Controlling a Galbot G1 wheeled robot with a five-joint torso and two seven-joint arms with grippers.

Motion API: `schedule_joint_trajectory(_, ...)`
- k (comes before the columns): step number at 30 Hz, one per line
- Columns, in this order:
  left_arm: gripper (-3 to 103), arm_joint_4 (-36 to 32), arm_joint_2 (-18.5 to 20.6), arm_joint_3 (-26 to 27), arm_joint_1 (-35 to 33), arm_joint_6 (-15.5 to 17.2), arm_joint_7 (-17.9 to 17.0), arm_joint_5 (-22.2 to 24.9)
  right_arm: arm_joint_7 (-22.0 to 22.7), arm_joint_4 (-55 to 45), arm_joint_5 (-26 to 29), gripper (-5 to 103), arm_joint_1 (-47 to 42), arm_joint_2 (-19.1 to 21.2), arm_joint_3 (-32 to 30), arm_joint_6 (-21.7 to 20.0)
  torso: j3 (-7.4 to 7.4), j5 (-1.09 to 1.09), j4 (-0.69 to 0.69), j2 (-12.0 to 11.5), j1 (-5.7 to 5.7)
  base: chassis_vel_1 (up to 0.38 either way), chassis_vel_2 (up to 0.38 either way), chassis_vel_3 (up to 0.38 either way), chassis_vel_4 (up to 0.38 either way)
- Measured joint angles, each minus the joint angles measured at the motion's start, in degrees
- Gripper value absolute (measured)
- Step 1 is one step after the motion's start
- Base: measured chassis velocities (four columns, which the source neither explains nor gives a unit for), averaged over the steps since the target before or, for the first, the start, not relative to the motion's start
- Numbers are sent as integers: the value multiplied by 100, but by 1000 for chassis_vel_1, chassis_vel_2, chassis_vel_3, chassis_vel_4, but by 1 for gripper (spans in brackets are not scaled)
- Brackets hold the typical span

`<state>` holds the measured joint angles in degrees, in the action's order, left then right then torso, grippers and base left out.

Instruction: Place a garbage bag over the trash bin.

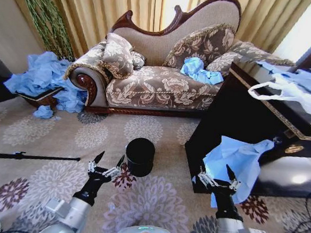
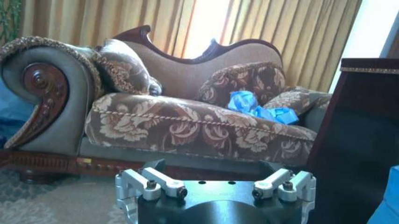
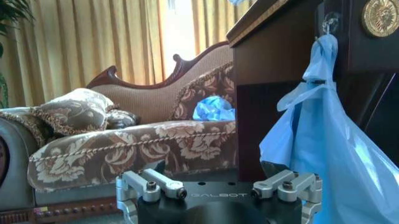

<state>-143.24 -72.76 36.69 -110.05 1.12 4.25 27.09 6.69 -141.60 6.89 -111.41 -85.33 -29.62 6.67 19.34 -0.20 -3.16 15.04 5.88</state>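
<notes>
The trash bin (image 1: 140, 156), small, black and round, stands upright on the patterned carpet. My left gripper (image 1: 111, 159) (image 2: 215, 186) is open just to the bin's left, well above rim height. Another bag (image 1: 200, 70) (image 2: 255, 108) (image 3: 214, 108) lies crumpled and light blue on the sofa seat, far from both grippers. My right gripper (image 1: 216, 170) (image 3: 218, 186) is open and holds nothing. It hovers right of the bin, close to the garbage bag, a larger flat blue one (image 1: 238, 160) (image 3: 324, 140) that hangs down the dark cabinet's front.
The ornate sofa (image 1: 157, 84) spans the back. A dark cabinet (image 1: 236, 111) stands at right with a white loop-handled bag (image 1: 288, 92) on top. A heap of blue bags (image 1: 43, 79) lies at left. A black rod (image 1: 30, 156) rests on the carpet.
</notes>
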Motion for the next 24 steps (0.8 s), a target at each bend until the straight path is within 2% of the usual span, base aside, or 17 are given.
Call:
schedule_joint_trajectory(5,99,0,250,7,192,137,-79,292,-33,83,-61,100,8,-3,29,27,0,-1,0,0,0,0,0,0,0)
schedule_joint_trajectory(6,102,0,378,6,261,181,-99,405,-48,119,-77,100,17,0,33,41,0,-1,1,0,0,0,0,0,0)
schedule_joint_trajectory(7,99,0,608,-11,375,253,-134,613,-60,176,-90,100,35,6,40,50,0,0,0,0,0,0,0,0,0)
schedule_joint_trajectory(8,99,0,608,-11,375,253,-134,613,-60,176,-90,100,35,6,40,50,0,0,0,0,0,0,0,0,0)
schedule_joint_trajectory(10,98,0,946,-110,609,414,-188,869,-86,244,-111,100,63,-4,62,52,0,-1,-1,0,0,0,0,0,0)
schedule_joint_trajectory(11,98,0,1250,-256,871,540,-199,1068,-111,309,-139,100,98,-49,75,52,0,-1,0,0,0,0,0,0,0)
schedule_joint_trajectory(12,98,0,1250,-256,871,540,-199,1068,-111,309,-139,100,98,-49,75,52,0,-1,0,0,0,0,0,0,0)
schedule_joint_trajectory(14,96,79,1741,-393,1250,654,-188,1406,-155,400,-163,100,123,-109,82,54,0,0,-1,0,0,0,0,0,0)
schedule_joint_trajectory(16,98,275,2125,-526,1578,671,-155,1703,-182,485,-190,100,129,-116,88,72,0,-1,0,0,0,0,0,0,0)
schedule_joint_trajectory(17,98,275,2125,-526,1578,671,-155,1703,-182,485,-190,100,129,-116,88,72,0,-1,0,0,0,0,0,0,0)
schedule_joint_trajectory(19,98,763,2683,-963,2332,637,-85,2262,-212,673,-239,100,166,-117,89,112,0,0,-3,0,0,0,0,0,0)
schedule_joint_trajectory(20,98,966,2824,-1155,2615,619,-55,2448,-215,735,-241,100,190,-116,88,114,1,-1,0,0,0,0,0,0,0)
schedule_joint_trajectory(21,98,966,2824,-1155,2615,619,-55,2448,-215,735,-241,100,190,-116,88,114,1,-1,0,0,0,0,0,0,0)
schedule_joint_trajectory(23,97,1544,3060,-1885,3673,613,-91,2972,-218,905,-252,100,281,-115,64,118,2,-1,1,-1,1,0,0,0,0)
schedule_joint_trajectory(24,97,1544,3060,-1885,3673,613,-91,2972,-218,905,-252,100,281,-115,64,118,2,-1,1,-1,1,0,0,0,0)
